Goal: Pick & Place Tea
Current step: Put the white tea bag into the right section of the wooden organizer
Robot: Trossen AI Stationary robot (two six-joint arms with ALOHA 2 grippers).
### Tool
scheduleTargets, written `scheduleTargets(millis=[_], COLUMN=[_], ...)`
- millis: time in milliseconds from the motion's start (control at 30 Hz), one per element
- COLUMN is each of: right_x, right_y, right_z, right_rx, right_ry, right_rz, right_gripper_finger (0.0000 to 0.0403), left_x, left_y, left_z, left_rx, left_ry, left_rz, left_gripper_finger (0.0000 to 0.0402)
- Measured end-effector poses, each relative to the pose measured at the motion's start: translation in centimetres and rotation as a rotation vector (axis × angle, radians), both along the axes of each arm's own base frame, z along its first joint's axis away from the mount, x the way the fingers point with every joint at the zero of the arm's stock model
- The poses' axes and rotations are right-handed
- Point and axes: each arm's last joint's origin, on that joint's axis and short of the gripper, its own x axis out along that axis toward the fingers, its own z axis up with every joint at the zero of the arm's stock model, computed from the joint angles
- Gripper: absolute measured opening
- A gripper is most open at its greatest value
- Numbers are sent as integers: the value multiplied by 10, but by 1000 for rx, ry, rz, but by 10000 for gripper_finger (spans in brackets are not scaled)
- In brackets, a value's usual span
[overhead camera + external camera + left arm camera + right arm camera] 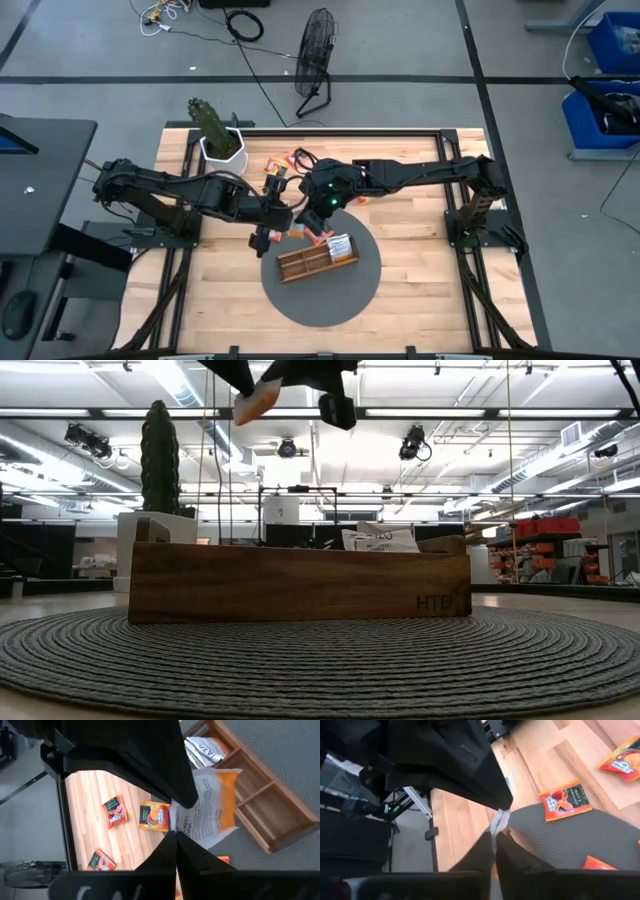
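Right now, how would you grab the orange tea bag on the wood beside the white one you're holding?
Come from straight above and pinch the orange bag across two opposite edges: it lies flat and thin on the table, so probably no side offers a grip.

Orange-and-white sachet [212,810], orange-red sachets [154,816], brown wooden tray [316,261], grey woven mat [322,298].
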Motion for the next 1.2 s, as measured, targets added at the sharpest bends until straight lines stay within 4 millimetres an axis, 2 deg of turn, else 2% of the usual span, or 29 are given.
scheduleTargets(millis=[200,367,600,733,833,967,1200], right_x=[-2,-14,-42,-55,-61,-70,-81], right_y=[-1,-5,-5,4,14,23,36], right_z=[0,4,29,44,52,59,58], right_rx=[-29,-92,-288,-439,-536,-615,-665], right_ry=[-5,48,20,-30,-70,-87,-42], right_rz=[37,58,141,198,242,271,364], right_gripper_finger=[4,2,1,1,0,0,0], left_x=[1,-9,-34,-50,-62,-81,-110], left_y=[-1,0,8,11,13,16,24], left_z=[2,14,49,72,80,76,45], left_rx=[-35,-119,-273,-381,-447,-533,-664], left_ry=[-29,-81,-301,-470,-580,-692,-799], left_rz=[-10,19,89,112,120,137,221], left_gripper_finger=[12,40,63,63,61,60,60])
